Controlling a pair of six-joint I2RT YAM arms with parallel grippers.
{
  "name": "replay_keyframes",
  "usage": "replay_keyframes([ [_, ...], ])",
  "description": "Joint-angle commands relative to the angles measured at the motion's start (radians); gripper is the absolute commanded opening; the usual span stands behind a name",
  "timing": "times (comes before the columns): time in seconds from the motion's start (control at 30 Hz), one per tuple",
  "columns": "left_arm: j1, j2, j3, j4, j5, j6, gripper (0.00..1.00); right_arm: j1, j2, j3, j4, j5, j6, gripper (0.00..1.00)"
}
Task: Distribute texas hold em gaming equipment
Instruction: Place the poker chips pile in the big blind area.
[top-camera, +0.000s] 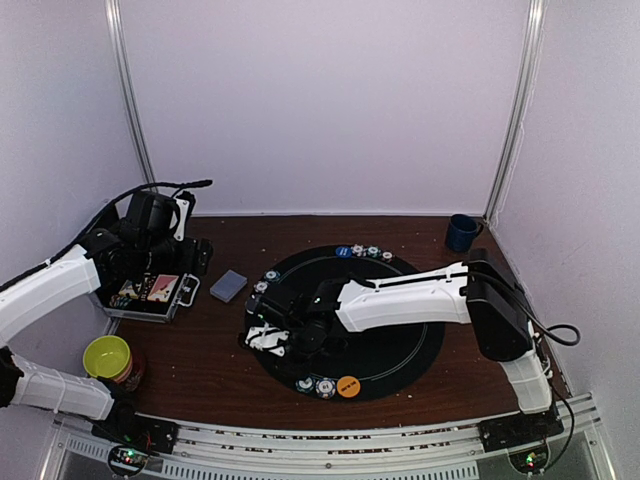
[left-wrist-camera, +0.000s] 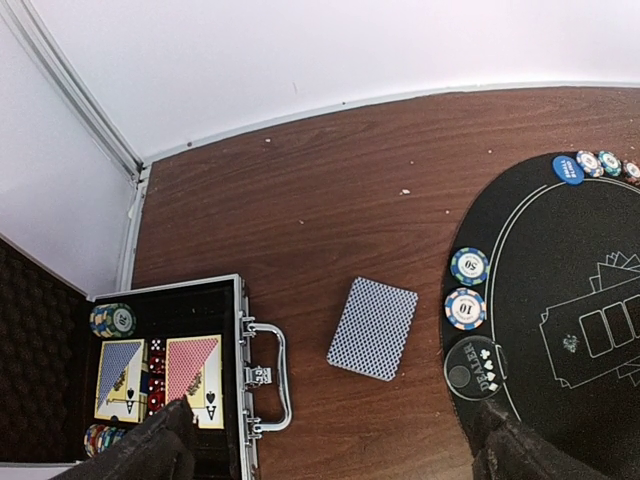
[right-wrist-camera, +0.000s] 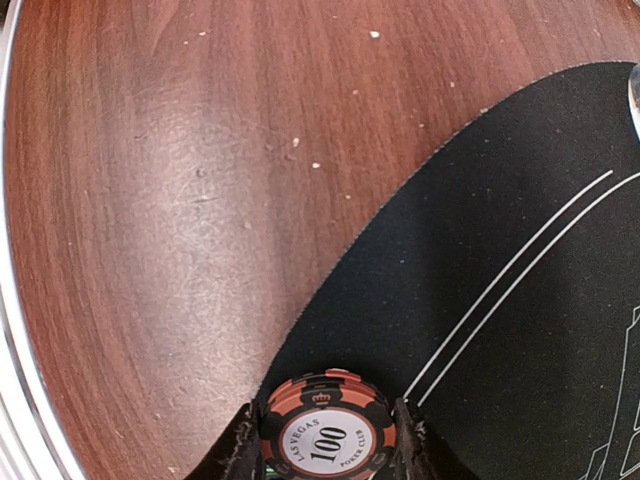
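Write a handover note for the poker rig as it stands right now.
Left end effector: open, empty, over the open case, which holds spare chips and card packs.
Right end effector: shut on a red 100 chip at the mat's edge.
Done: placed chips sit on the mat by the blue button, dealer button and orange button.
Left: place the held chip; card deck lies undealt on the table between case and mat.

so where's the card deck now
In the top view, the card deck lies left of centre on bare wood, between the open case and the black mat.
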Motion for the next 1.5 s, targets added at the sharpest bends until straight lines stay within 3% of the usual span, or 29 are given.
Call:
replay_keyframes([
  [0.0, 0.008, 0.007, -0.008, 0.042, 0.004, 0.001, 0.98, 0.02, 0.001, -0.019, -0.001, 0.027, -0.008, 0.33],
  [0.33, 0.007, 0.01, -0.008, 0.042, 0.012, 0.0, 0.98, 0.025, -0.006, -0.038, 0.002, 0.072, -0.015, 0.33],
  [0.6, 0.008, 0.013, -0.007, 0.042, 0.013, 0.001, 0.98, 0.025, 0.005, -0.029, -0.007, 0.065, -0.021, 0.43],
  [0.97, 0.009, 0.014, -0.007, 0.043, 0.013, 0.001, 0.98, 0.026, -0.021, -0.002, -0.033, 0.049, -0.026, 0.7],
  [1.27, 0.008, 0.015, -0.008, 0.042, 0.013, 0.0, 0.98, 0.017, -0.219, -0.036, -0.044, 0.137, -0.048, 0.88],
  [1.47, 0.008, 0.021, -0.009, 0.042, 0.017, 0.0, 0.98, -0.063, -0.393, -0.14, -0.044, 0.205, -0.072, 0.97],
])
